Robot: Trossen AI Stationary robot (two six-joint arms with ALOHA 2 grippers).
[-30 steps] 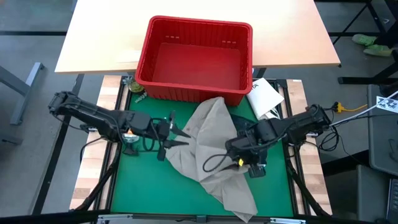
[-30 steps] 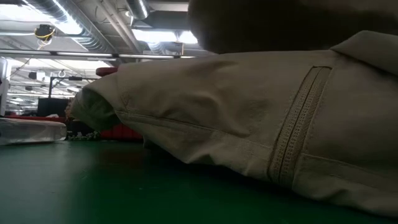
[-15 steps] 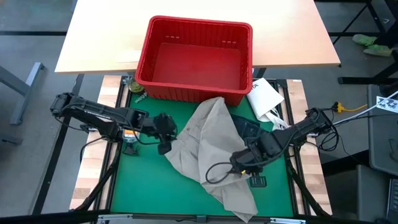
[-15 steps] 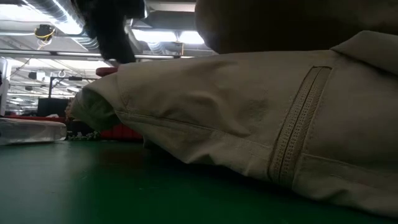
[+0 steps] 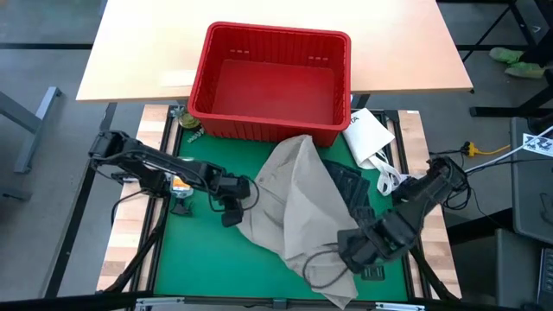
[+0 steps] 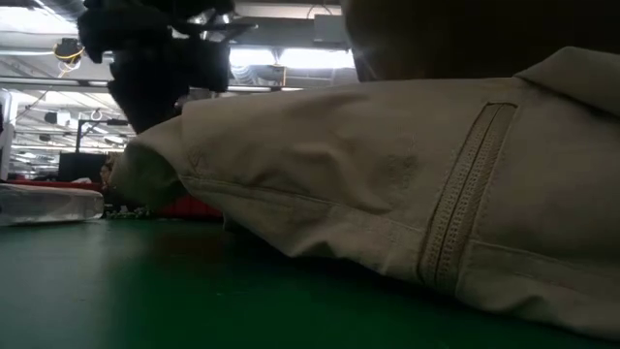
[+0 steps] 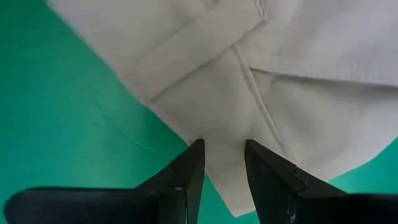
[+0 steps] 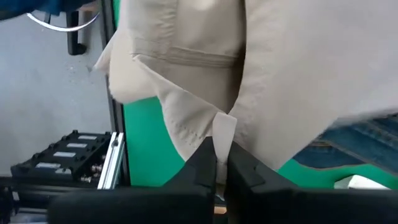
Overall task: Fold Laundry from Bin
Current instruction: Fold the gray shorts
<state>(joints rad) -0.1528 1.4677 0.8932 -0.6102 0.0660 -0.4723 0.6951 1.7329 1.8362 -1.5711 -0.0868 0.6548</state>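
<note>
Lying spread out on the green mat (image 5: 186, 250): tan khaki trousers (image 5: 298, 203), reaching from just below the red bin (image 5: 270, 79) down toward the near edge of the table. Sitting at the far side of the mat, partly on the pale tabletop (image 5: 138, 52), and looking bare inside from above: that red bin. Peeking out from under the trousers on the right: a bit of dark blue denim (image 5: 347, 183). Resting beside the bin's right corner: a white flat packet (image 5: 367, 134).

Reaching in from the left and sitting low at the left edge of the trousers: the left gripper (image 5: 244, 195). Standing a little apart in the left wrist view: its two dark fingers (image 7: 186, 177), with the cloth edge lying between and just past the tips. Hard to say whether pinching the cloth or only touching it.

Reaching in from the right, down near the lower right part of the trousers: the right gripper (image 5: 346, 250). Pressing tight together in the right wrist view: its fingers (image 8: 202, 168), squeezing a fold of the tan cloth. Showing behind that fold: more blue denim (image 8: 360, 143).

Filling most of the low view: the tan trousers (image 6: 387, 194), with a stitched seam running down the cloth, and a dark arm (image 6: 155, 58) hanging above at the left.
</note>
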